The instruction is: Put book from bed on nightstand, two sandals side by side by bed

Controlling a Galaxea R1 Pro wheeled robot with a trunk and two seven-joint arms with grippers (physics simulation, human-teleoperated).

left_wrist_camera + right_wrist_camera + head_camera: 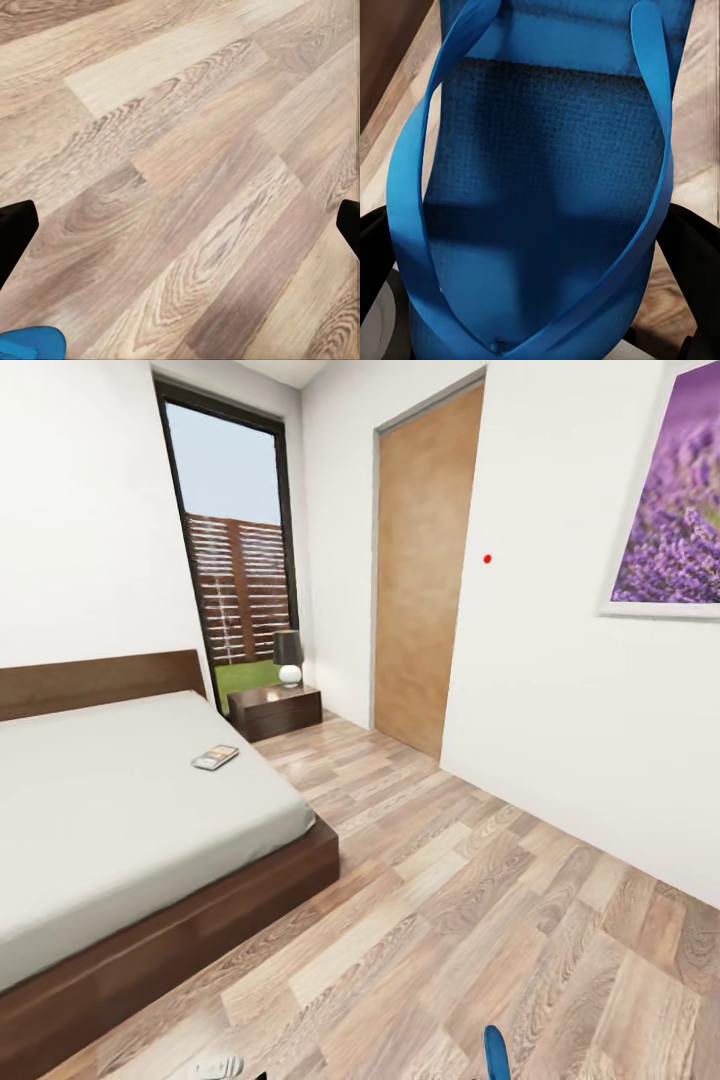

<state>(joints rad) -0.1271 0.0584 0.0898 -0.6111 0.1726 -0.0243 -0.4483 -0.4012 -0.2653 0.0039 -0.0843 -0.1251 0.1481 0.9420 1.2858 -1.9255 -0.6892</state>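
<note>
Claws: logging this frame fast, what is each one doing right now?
Left claw: open, nothing between its fingers, wood floor beyond.
Right claw: a blue sandal sits between its fingers; a firm clamp cannot be told.

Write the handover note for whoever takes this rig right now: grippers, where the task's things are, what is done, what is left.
Right gripper: jaws on either side of a blue sandal, which sits close against the camera and appears held.
Left gripper: jaws wide apart over bare wood floor, nothing between them; a bit of blue at the picture's corner.
Book: lying on the bed, near the edge facing the nightstand, which carries a lamp.
Done: one sandal apparently picked up.
Left: find and set both sandals side by side by the bed; move the book to the nightstand.
</note>
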